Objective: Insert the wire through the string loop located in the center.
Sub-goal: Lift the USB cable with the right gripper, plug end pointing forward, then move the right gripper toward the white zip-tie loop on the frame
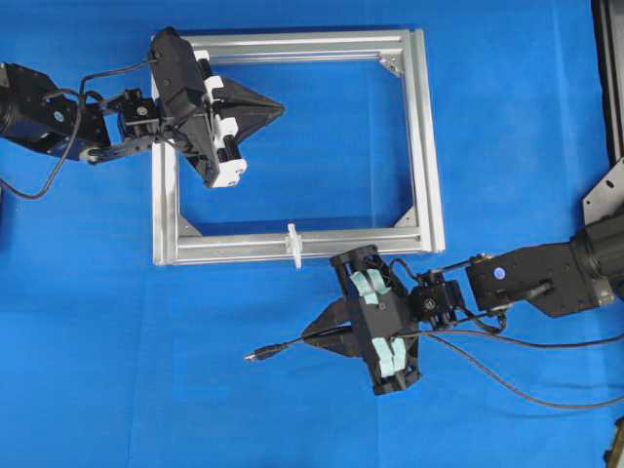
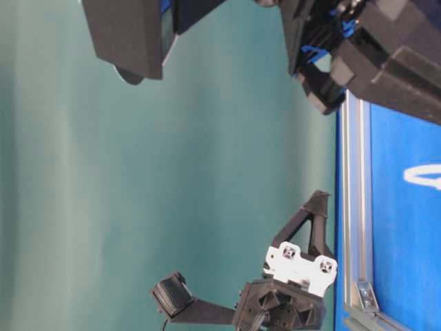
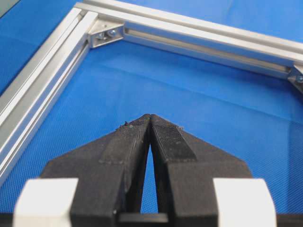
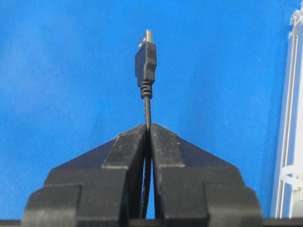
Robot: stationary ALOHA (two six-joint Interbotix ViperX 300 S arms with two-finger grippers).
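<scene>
The wire [image 1: 278, 349] is a thin black cable whose dark plug [image 1: 255, 356] points left, below the silver frame [image 1: 292, 45]. My right gripper [image 1: 312, 336] is shut on the wire just behind the plug. In the right wrist view the plug [image 4: 146, 59] sticks out ahead of the closed right gripper [image 4: 149, 126]. The small white string loop [image 1: 293, 244] sits on the middle of the frame's near bar, up and slightly left of the right gripper; it shows at the right edge [image 4: 291, 177]. My left gripper [image 1: 281, 109] is shut and empty over the frame's upper left, its tips meeting [image 3: 150, 117].
A blue cloth [image 1: 507, 146] covers the table. The frame's bars [image 3: 189, 26] and corner brackets [image 3: 106, 34] lie ahead of the left gripper. Robot cables [image 1: 526, 390] trail behind the right arm. A black stand [image 1: 609, 78] is at the right edge.
</scene>
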